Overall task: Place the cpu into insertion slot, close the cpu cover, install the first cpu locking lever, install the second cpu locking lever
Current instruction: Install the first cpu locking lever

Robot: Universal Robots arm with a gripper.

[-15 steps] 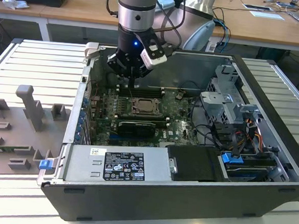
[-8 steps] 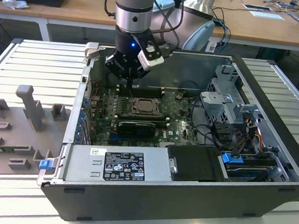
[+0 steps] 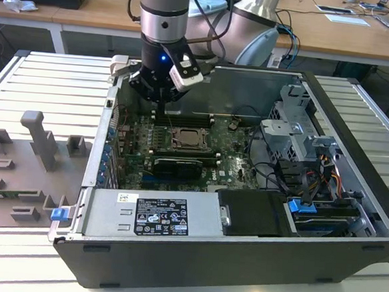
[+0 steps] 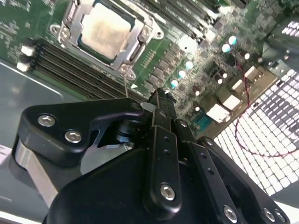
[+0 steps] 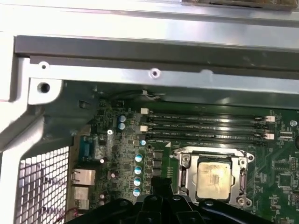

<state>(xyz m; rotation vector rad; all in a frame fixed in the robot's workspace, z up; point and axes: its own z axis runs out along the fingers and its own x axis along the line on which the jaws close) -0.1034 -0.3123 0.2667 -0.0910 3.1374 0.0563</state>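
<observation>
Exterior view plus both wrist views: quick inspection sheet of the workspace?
Surface: slatted metal table carrying an open computer case.
Job's things: cpu seated on the motherboard; cpu cover down around it.
Clutter: grey fixture blocks at the exterior view's left.
Grippers: gripper shut, empty, hovering above the motherboard beside the cpu.
Cables: red wire by the rear grille; cable bundle near the drive bays.
Surroundings: wooden desks behind.

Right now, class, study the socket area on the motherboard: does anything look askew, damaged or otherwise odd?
Nothing sits askew: in both wrist views the cpu lies flat and square, framed by the cpu cover. The one oddity is the chip's metal face, which looks blotchy and smeared rather than clean.
</observation>
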